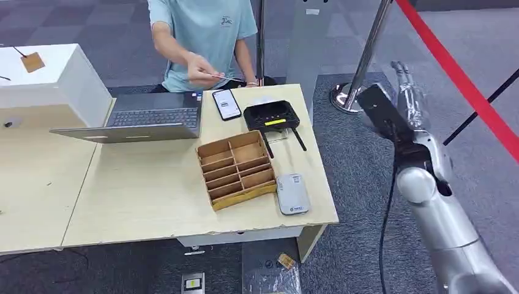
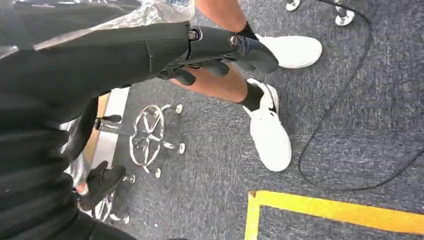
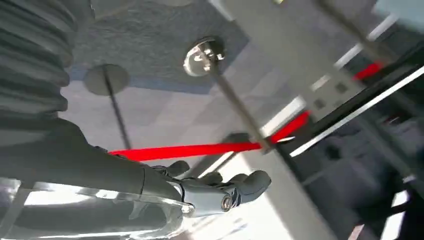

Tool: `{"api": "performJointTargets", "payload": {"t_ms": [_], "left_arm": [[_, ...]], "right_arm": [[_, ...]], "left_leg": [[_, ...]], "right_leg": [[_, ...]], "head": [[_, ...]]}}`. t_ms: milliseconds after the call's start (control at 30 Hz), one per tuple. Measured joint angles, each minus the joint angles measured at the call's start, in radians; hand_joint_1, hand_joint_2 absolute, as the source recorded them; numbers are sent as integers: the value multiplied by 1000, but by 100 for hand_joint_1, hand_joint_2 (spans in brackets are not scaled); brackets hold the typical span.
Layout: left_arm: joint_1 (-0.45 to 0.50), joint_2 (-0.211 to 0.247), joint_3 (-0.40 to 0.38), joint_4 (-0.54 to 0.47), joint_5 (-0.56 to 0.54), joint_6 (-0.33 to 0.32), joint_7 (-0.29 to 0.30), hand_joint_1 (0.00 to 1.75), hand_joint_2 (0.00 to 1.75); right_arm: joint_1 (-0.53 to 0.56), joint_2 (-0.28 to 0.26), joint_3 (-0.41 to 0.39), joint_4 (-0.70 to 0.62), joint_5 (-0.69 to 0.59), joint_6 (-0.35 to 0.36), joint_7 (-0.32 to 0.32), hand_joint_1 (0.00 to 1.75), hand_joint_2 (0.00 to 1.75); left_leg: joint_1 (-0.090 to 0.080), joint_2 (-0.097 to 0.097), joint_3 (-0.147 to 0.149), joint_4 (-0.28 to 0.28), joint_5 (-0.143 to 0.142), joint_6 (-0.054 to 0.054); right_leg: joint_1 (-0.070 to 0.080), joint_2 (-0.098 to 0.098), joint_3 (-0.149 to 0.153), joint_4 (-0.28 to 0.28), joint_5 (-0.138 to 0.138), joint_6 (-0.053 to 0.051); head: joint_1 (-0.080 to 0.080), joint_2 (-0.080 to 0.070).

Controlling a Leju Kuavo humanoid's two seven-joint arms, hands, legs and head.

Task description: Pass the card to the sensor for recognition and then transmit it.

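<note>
A person behind the table pinches a thin pale card (image 1: 221,77) above the far edge. Just in front of it lies a black sensor box (image 1: 272,115) with a yellow strip and two antennas. My right hand (image 1: 409,92) is raised off the table's right side, over the carpet, fingers stretched upward and apart, holding nothing. In the right wrist view that right hand (image 3: 220,187) is bare too. My left hand (image 2: 220,52) hangs low over the floor with its fingers stretched out and nothing in them.
On the table are a laptop (image 1: 147,117), a phone (image 1: 226,103), a cardboard divider box (image 1: 236,168) and a grey device (image 1: 292,193). A chrome post (image 1: 361,67) with a red barrier tape (image 1: 465,82) stands right of the table. A person's legs in white shoes (image 2: 270,135) are near my left hand.
</note>
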Motion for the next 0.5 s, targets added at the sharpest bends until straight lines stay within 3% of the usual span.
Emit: {"api": "performJointTargets", "payload": {"t_ms": [67,100,333,500], "left_arm": [[0,0,-4,0,-3,-1,-5,0,175],[0,0,-7,0,-3,-3,-5,0,175],[-2,6,-29,1,-19,-18,-11,0,175],[-4,13,-50,2,-40,-30,-28,0,175]], "right_arm": [[-34,8,58,-3,11,21,5,0,0],[-52,13,90,-3,17,34,8,0,175],[-156,57,288,7,100,119,16,0,175],[-173,84,408,24,203,158,15,0,175]], "left_leg": [[0,-1,-1,0,0,0],[0,-1,-1,0,0,0],[0,-1,-2,0,1,-1],[0,-1,-2,0,1,-1]], "right_leg": [[0,-1,-1,0,0,0],[0,-1,-1,0,0,0],[0,-1,-3,1,0,0],[0,-1,-4,1,0,0]], "head": [[0,0],[0,0],[0,0],[0,0]]}}
